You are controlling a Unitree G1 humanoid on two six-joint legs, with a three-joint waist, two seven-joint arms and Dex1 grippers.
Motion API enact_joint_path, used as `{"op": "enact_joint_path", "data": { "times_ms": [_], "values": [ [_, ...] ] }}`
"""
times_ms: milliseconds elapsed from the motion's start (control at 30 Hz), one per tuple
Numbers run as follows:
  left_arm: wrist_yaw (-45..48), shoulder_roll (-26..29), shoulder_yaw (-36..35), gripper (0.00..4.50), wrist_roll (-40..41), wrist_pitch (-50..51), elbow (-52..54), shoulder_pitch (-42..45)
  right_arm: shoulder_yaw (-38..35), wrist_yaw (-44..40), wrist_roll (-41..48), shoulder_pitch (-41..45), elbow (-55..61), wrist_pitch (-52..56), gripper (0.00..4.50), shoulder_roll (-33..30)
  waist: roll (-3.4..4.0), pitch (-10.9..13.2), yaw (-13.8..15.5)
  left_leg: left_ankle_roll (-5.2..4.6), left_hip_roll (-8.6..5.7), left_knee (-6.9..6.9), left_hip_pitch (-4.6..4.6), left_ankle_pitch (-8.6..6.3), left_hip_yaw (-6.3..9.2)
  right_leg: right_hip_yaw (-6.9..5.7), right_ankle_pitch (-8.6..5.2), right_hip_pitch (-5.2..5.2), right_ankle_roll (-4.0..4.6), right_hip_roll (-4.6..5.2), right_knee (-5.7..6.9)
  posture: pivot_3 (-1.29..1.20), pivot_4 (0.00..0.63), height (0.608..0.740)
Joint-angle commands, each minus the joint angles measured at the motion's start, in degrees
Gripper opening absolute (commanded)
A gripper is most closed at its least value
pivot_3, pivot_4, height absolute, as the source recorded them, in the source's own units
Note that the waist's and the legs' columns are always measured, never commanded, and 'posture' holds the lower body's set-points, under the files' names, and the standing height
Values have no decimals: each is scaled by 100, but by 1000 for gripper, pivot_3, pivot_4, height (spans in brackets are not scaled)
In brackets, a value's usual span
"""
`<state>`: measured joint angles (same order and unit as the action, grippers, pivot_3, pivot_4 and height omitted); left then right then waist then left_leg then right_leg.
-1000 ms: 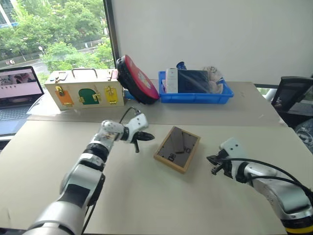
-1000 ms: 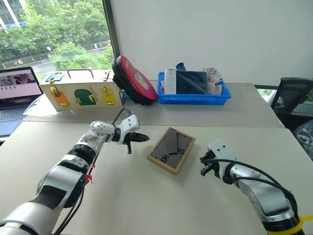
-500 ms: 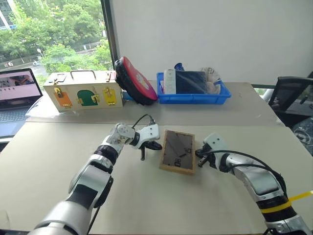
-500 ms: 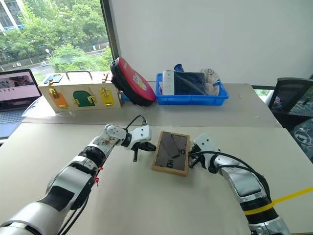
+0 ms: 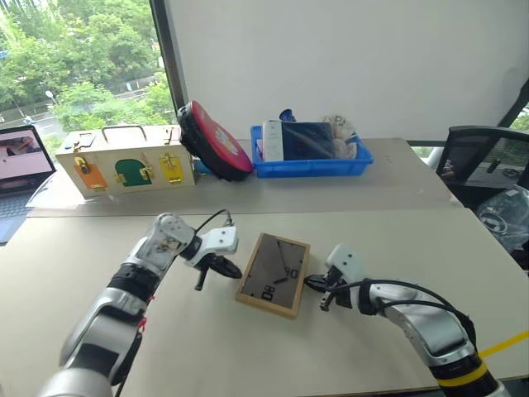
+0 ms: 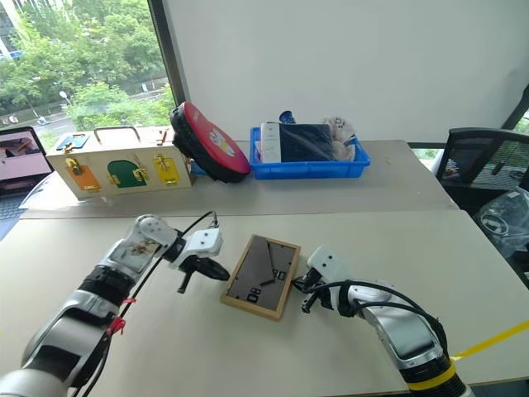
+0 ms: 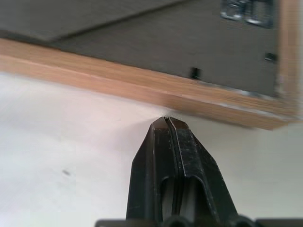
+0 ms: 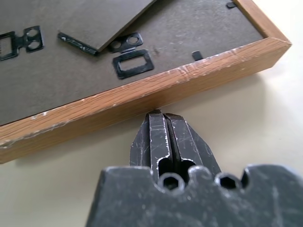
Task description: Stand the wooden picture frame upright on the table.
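The wooden picture frame (image 5: 272, 275) lies face down on the table (image 5: 397, 236), its dark grey back with the fold-out stand and black marks facing up. My left gripper (image 5: 235, 271) is shut, its tip close to the frame's left edge; in the left wrist view the fingertips (image 7: 166, 124) sit just short of the light-wood rim (image 7: 142, 85). On the other side my right gripper (image 5: 312, 283) is shut too. Its fingertips (image 8: 160, 116) press against the frame's right wooden edge (image 8: 142, 101). Neither gripper holds anything.
Behind the table's seam stand a cream wooden box (image 5: 124, 161) with coloured doors, a red and black disc (image 5: 213, 139) leaning beside it, and a blue tray (image 5: 310, 164) of items. A laptop (image 5: 21, 157) is at far left, a black chair (image 5: 479, 165) at right.
The view has shifted. My right gripper came in from the right to the frame's edge. My left gripper drew back and down to the frame's left side. The frame turned a little.
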<state>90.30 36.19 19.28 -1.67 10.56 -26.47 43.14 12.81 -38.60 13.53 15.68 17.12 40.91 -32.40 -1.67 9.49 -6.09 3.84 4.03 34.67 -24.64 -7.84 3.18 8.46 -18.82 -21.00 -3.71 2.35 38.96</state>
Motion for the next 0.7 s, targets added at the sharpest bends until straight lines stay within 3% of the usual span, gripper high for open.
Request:
{"op": "enact_joint_path", "data": {
  "times_ms": [33, 200, 367, 500, 633, 700],
  "values": [
    [-174, 106, -309, 27, 323, 921, 251, -369, 350, -75, -182, 71, -203, -56, 0, 63, 0, 0, 1, 0, 0, 0, 2, 0, 0, -2, -3, 1, 0, 0, 2, 0, 150, 735],
    [-1714, -492, -1812, 27, 1300, 2099, -143, 259, 278, -122, -242, 295, -452, -168, 0, 166, -24, 13, 64, 0, 1, 16, -1, 0, 6, -11, -20, 4, -35, 0, 8, 0, 150, 735],
    [-1437, 23, -2583, 27, 2118, 2742, 282, -268, 94, -197, -213, 323, -522, -218, 0, 118, -33, 17, -3, 0, 1, 4, -6, -1, 9, -11, -6, -6, -7, -1, 12, 0, 150, 735],
    [-1386, 589, -2040, 27, 1403, 1345, 496, -1431, -11, -221, -299, 401, -739, -361, 0, 49, -27, 15, 8, -1, 2, -14, 4, -1, 9, -13, -10, -6, 6, 0, 10, 0, 150, 735],
    [-1819, 436, -1835, 27, 1137, 502, 641, -1950, -35, -252, -348, 501, -914, -480, 0, 9, -47, 14, 209, 9, 2, 6, -3, 4, 18, -34, -8, 2, 8, 6, 9, 0, 150, 735],
    [-2008, 269, -1944, 27, 1320, 563, 808, -1977, -46, -270, -360, 520, -954, -503, 0, 6, -44, 14, 250, 13, 2, 13, 13, 6, 11, -29, -12, 25, -8, 9, -1, 0, 150, 735]
  ]
}}
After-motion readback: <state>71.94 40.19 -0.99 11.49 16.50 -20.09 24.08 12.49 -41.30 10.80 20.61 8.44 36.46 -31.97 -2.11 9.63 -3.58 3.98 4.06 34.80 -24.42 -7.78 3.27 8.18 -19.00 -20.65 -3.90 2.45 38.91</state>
